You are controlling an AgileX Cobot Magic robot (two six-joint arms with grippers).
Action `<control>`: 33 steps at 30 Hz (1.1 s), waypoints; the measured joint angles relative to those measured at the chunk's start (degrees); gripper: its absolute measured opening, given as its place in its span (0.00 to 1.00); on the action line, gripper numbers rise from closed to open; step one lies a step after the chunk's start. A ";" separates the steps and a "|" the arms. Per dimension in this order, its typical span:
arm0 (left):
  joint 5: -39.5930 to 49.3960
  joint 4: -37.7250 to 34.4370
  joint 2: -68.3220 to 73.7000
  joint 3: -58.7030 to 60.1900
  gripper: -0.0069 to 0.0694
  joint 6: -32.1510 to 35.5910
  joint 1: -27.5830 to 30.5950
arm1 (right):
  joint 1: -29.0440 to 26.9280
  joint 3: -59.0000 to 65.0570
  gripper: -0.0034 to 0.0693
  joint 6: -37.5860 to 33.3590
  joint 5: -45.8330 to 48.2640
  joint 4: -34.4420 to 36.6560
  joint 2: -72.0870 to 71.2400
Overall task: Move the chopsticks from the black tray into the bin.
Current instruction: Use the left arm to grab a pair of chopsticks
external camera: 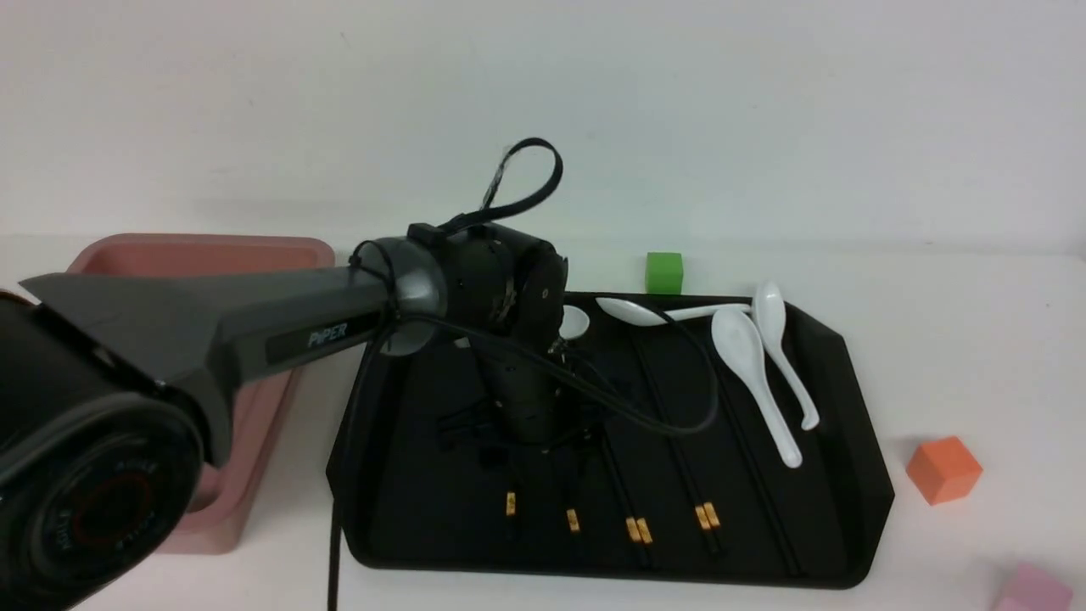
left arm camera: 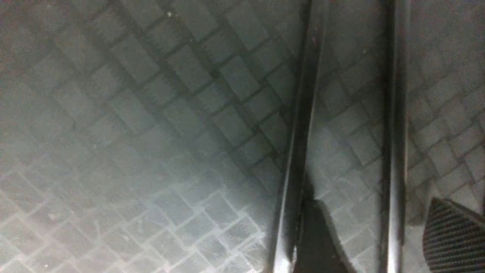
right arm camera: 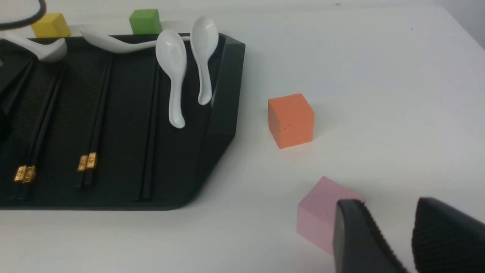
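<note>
- Chopsticks (external camera: 618, 475): six countable by gold bands (external camera: 511, 503), all in the tray (external camera: 814, 568); banded ends toward the near side, lengths running near to far.
- Arranged as two singles at the left, then two side-by-side pairs farther right.
- Right of those pairs, more black stick length (right arm camera: 149, 163) with gold hidden or too dark to see; cannot tell whether one stick or two.
- Spoons (external camera: 751, 365): four, white; three at the tray's far right, one farther left at the far edge, partly hidden in the front view by the left arm (external camera: 297, 327).
- Cubes: four. Green (external camera: 664, 273) and yellow (right arm camera: 51, 25) just beyond the tray's far edge, orange (external camera: 944, 470) to the right of the tray, pink (external camera: 1035, 587) at the near right.
- Bin (external camera: 204, 246): one, pink, at the left of the tray, partly covered by the left arm.
- Left arm: reaching from the near left across the bin, wrist over the tray's left half, working end pointed down among the chopsticks.
- Left gripper (left arm camera: 373, 223): spread wide, low over the tray floor; one chopstick between the fingers, another alongside one finger, neither clamped.
- Right gripper (right arm camera: 388, 212): fingers apart, nothing held, close to the pink cube in the right wrist view.
</note>
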 joint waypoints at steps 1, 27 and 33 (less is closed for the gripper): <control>0.13 0.05 0.00 -0.05 0.60 0.00 0.00 | 0.00 0.00 0.38 0.00 0.00 0.00 0.00; 9.66 6.36 -0.37 -9.66 0.68 -0.17 0.00 | 0.00 0.00 0.38 0.00 0.00 0.00 0.00; 8.96 7.96 1.94 -9.79 0.73 -0.17 0.00 | 0.00 0.00 0.38 0.00 0.00 0.00 0.00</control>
